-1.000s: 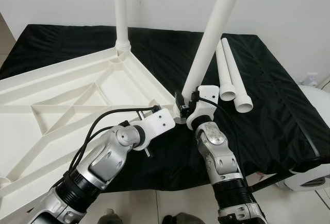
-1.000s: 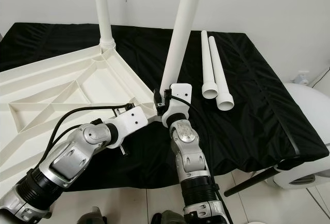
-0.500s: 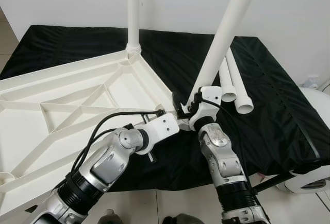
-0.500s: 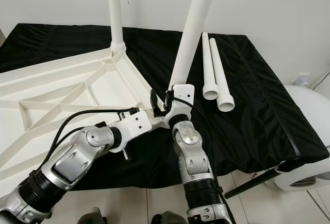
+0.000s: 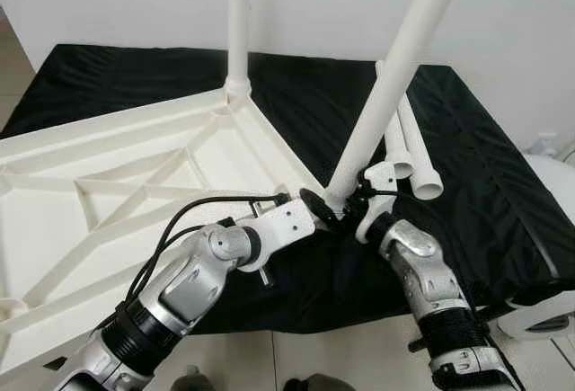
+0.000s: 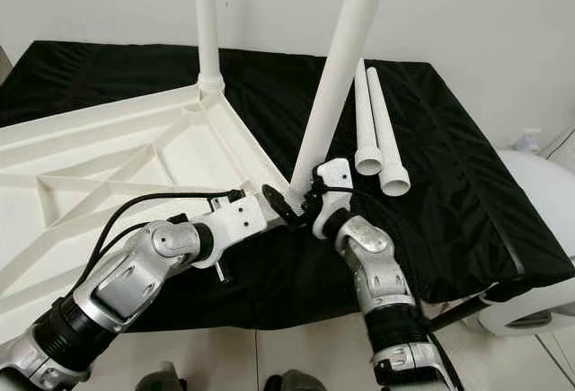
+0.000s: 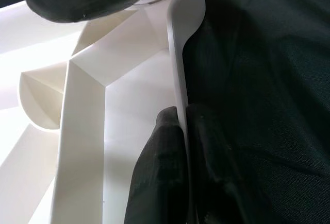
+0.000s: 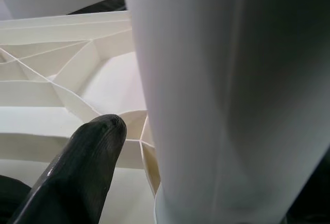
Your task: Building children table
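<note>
table legs' (image 5: 386, 94) tops beyond frame

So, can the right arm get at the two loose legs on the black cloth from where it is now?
Probably not yet: the right gripper is open around the tilted leg, though the loose legs lie close and unblocked.

Black-covered table (image 5: 503, 184): white tabletop (image 5: 135, 166), 2 loose legs (image 5: 409, 153).

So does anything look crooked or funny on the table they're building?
Yes. The near leg leans over at the corner of the upside-down tabletop, while the far leg stands straight up. The right hand is at the leaning leg's base, and the left hand pinches the tabletop's rim. Two spare legs lie on the black cloth.
</note>
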